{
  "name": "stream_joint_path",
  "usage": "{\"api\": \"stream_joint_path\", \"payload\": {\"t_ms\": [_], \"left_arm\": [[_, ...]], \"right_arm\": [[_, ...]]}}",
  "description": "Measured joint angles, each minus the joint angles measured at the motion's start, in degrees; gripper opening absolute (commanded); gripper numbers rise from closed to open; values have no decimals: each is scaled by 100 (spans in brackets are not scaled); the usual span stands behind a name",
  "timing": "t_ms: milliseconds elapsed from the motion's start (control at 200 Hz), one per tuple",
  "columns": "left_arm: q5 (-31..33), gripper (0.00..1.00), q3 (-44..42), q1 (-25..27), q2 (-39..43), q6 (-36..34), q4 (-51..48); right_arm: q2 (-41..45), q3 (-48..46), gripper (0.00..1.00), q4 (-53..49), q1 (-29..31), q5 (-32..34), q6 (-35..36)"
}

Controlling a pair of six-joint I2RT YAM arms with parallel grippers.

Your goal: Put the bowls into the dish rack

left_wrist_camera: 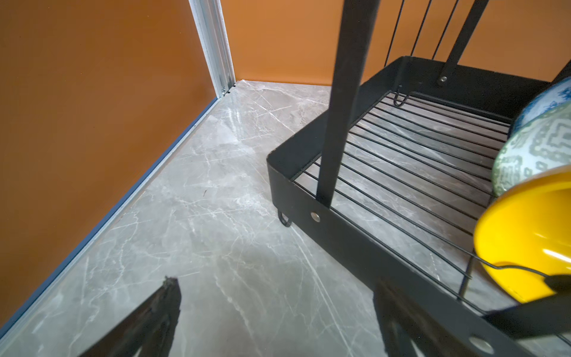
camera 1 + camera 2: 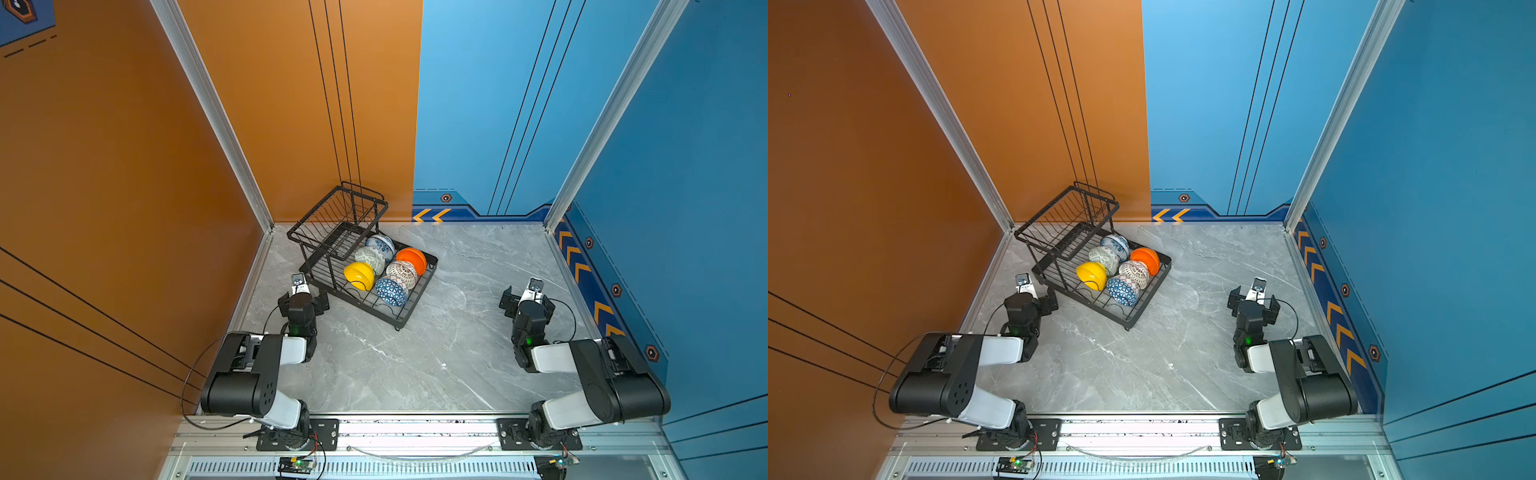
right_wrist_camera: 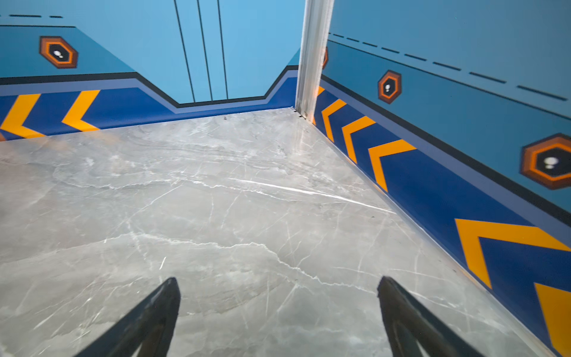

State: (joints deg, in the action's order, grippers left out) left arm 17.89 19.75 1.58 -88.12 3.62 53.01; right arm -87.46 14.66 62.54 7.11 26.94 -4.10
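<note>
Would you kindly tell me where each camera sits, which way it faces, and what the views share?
Both top views: high above the base rail, looking down at the table; both arms, left claw and right claw, show.
Left wrist: behind the open left claw, facing the orange corner and dish rack; fingertips show.
Right wrist: behind the open right claw, facing the blue corner; fingertips show.
Shared: left wrist and top views both show the yellow bowl.
</note>
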Motion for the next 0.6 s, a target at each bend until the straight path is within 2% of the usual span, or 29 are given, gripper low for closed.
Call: {"api": "stream_joint_path", "payload": {"t_ms": [60,601], "left_arm": [[-55,98,-39,-2,-103,-24,57],[-151,98,-87,0,-116,-87,422]], "right_arm": [[-208,-15,100,101,-2,-81,33],[-186,450,100,-522,-188,-448,24]]}}
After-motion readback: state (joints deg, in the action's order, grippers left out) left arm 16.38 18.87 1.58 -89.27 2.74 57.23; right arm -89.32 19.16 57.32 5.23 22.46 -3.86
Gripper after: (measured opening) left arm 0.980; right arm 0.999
